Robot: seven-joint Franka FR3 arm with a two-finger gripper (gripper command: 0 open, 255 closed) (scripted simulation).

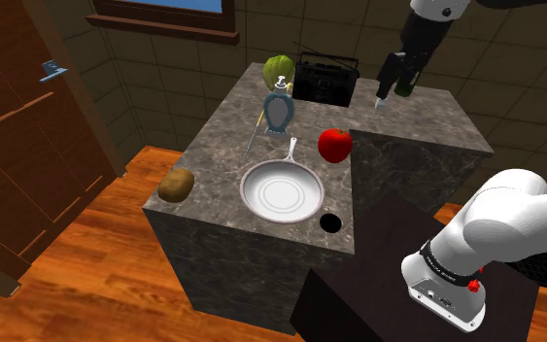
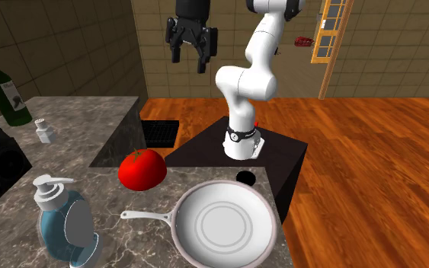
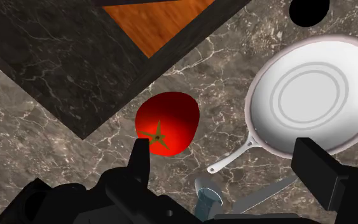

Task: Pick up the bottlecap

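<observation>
The bottlecap (image 1: pixel 331 222) reads as a small, flat, plain black disc with no marking you could make out. It lies on the grey marble counter (image 1: pixel 222 136), at the corner nearest the dark stand (image 2: pixel 205 148). It is close to the counter's edge on that side and just beside the rim of the white pan (image 1: pixel 281 190) on the other.

A red tomato (image 3: pixel 168 123) sits well apart from the cap, with bare marble between them. Nothing stands over the cap.

The gripper (image 2: pixel 190 62) hangs high above the counter, far from the cap, with its two black fingers spread wide and nothing between them. In the wrist view it looks down on the tomato and the pan's handle (the cap is cut by that picture's border, beyond the pan).

The shoulder view gives you the counter's other end: a brown potato (image 1: pixel 176 185), a blue soap dispenser (image 1: pixel 279 109), a green leafy vegetable (image 1: pixel 279 70) and a black radio (image 1: pixel 325 78). The second exterior view gives you a green bottle (image 2: pixel 3 87) and a small white shaker (image 2: pixel 45 131) on the counter's other arm.
</observation>
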